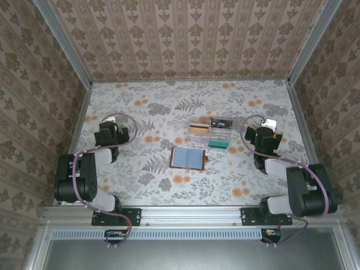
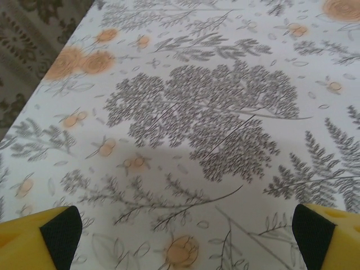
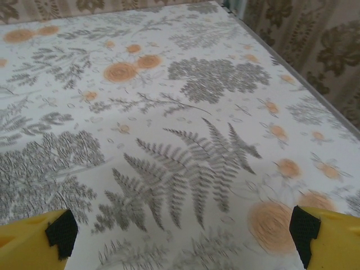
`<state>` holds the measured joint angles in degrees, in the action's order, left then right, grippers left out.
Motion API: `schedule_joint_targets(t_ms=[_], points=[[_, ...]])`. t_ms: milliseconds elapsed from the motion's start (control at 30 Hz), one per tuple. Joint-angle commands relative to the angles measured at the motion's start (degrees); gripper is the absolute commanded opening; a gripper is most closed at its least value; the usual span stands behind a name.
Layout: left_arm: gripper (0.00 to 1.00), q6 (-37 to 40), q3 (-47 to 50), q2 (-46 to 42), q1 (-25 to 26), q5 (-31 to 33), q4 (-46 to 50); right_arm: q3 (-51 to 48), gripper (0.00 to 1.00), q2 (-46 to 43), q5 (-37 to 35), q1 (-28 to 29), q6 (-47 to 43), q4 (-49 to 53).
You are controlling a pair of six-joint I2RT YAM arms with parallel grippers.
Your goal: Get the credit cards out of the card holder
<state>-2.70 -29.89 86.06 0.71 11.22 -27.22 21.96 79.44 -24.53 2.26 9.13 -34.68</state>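
Card holder [image 1: 187, 158] lying open, between left pincer [image 1: 110, 120] and right pincer [image 1: 271, 125], untouched

No text, label, brand or number could be read. Any print on the credit cards [image 1: 198, 128] was too small to resolve.

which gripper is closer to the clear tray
Right. The right gripper sits just to the right of the clear tray; the left gripper is much farther off on its left.
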Motion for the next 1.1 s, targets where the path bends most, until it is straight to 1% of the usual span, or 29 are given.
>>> schedule_joint_targets(t_ms=[0, 67, 100, 133, 167, 200, 267, 300, 433, 1000, 1067], points=[[1.0, 4.2, 1.1, -0.2, -0.4, -9.4, -9.9, 3.4, 1.0, 3.5, 6.4, -0.9, -2.1, -6.1], [1.0, 4.0, 4.7, -0.1, -0.7, -10.6, -16.3, 2.9, 1.0, 4.5, 9.7, -0.7, -3.6, -8.3], [1.0, 4.3, 6.6, 1.5, -0.8, -11.3, -21.8, 2.3, 1.0, 5.0, 11.4, -0.8, -4.3, -9.8], [1.0, 5.2, 7.8, 2.5, -0.7, -12.1, -24.7, 1.9, 1.0, 5.7, 12.9, -0.9, -4.5, -11.1], [1.0, 4.8, 6.7, 1.6, -0.8, -12.2, -20.7, 1.3, 1.0, 6.9, 13.9, -1.1, -4.8, -13.5], [1.0, 5.2, 6.7, 2.0, -0.6, -12.1, -21.9, 0.3, 1.0, 8.3, 15.5, -1.1, -5.7, -16.7], [1.0, 5.1, 6.5, 1.7, -0.6, -12.2, -20.8, 0.8, 1.0, 7.8, 15.7, -1.0, -5.7, -14.7], [1.0, 5.2, 6.7, 2.0, -0.7, -12.1, -21.8, 0.6, 1.0, 8.3, 15.6, -1.0, -5.8, -15.8], [1.0, 5.8, 6.5, 1.8, 0.3, -10.5, -21.0, 0.7, 1.0, 8.1, 15.6, -0.9, -5.9, -15.4], [1.0, 5.8, 6.5, 1.9, 0.3, -10.7, -21.1, 0.6, 1.0, 7.9, 15.3, -0.8, -6.0, -15.4], [1.0, 5.8, 6.5, 1.9, 0.4, -10.6, -21.1, 0.6, 1.0, 8.0, 16.2, -0.8, -6.1, -15.4]])
